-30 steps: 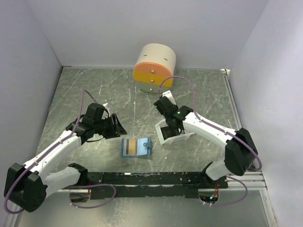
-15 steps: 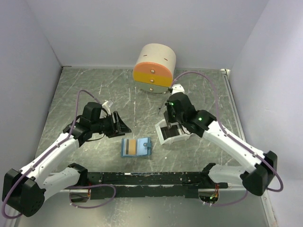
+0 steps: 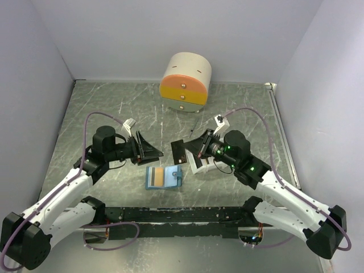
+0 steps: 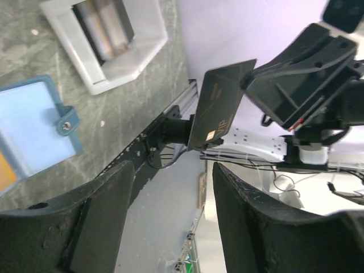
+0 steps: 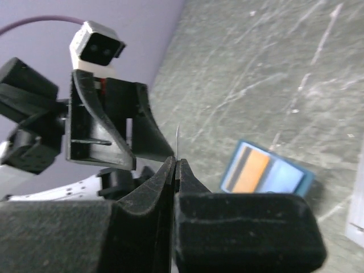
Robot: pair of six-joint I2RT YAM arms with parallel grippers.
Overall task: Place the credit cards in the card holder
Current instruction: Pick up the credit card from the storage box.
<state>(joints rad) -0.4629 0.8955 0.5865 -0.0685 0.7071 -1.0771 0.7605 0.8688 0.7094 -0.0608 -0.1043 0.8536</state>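
Aloft, the right gripper (image 3: pixel 195 149) pinched a dark card (image 3: pixel 179 151); the left gripper (image 3: pixel 153 152), at its 9 o'clock, gaped empty; card holder (image 3: pixel 164 177) at 6

- Left arm reaches forward and inward; its end effector (image 3: pixel 150 149) points toward the right arm, its 2 fingers spread wide.
- Right arm bends inward; its end effector (image 3: pixel 196 147) points left, clamped on a dark card (image 3: pixel 178 152).
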